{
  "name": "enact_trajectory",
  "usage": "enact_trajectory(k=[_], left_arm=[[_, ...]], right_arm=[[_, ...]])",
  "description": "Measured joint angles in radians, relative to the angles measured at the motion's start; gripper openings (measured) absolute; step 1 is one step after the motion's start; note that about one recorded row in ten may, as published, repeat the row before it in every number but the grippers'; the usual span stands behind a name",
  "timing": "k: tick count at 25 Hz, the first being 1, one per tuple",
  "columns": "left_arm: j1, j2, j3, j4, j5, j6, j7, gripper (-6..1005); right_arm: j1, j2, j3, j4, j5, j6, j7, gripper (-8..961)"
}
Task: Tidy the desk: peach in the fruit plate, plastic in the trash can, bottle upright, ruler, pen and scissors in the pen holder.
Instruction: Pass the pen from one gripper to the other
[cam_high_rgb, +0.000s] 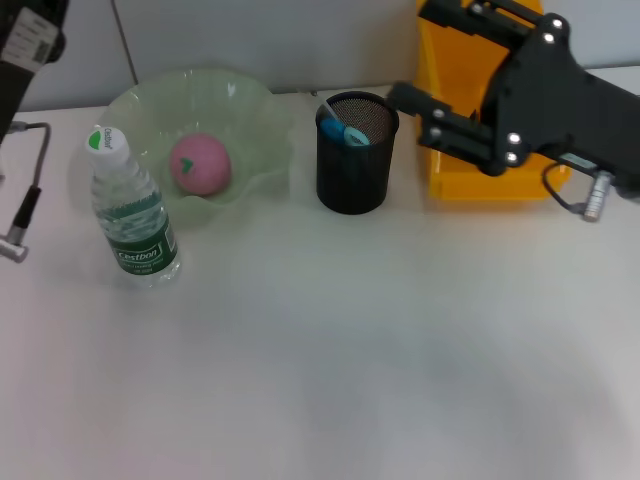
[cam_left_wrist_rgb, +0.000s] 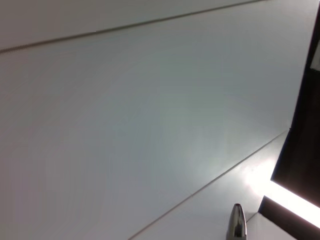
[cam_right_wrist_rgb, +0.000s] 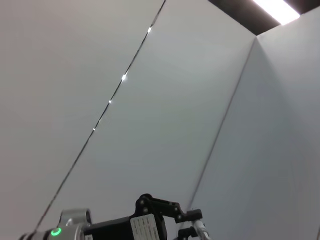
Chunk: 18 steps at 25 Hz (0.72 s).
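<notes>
The right claw hangs open and empty just beside the black pen holder near the worktop's back edge, in front of the yellow bin. The left claw is out of the head view. The peach sits in the green plate; the bottle stands upright beside it.

Left arm cut off by head view's top-left corner; only a black segment w/ label and a cable show, its gripper out of frame. Right gripper hides much of yellow trash can; can's inside not visible, top cut by edge. Pen holder contents mostly hidden below rim: only a blue bit and a thin white tip show, can't tell which items. Bottle label text too small to read fully.
</notes>
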Motion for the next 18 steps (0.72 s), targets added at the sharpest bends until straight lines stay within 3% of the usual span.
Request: enact_trajectory(k=[11, 18], left_arm=[[-0.032, -0.001, 0.045, 0.001, -0.006, -0.081, 0.005, 193], [-0.047, -0.002, 0.050, 0.002, -0.010, -0.100, 0.009, 199]], right_arm=[[0.093, 0.002, -0.029, 0.144, 0.033, 0.100, -0.303, 648], [0.136, 0.003, -0.039, 0.183, 0.033, 0.143, -0.395, 645]])
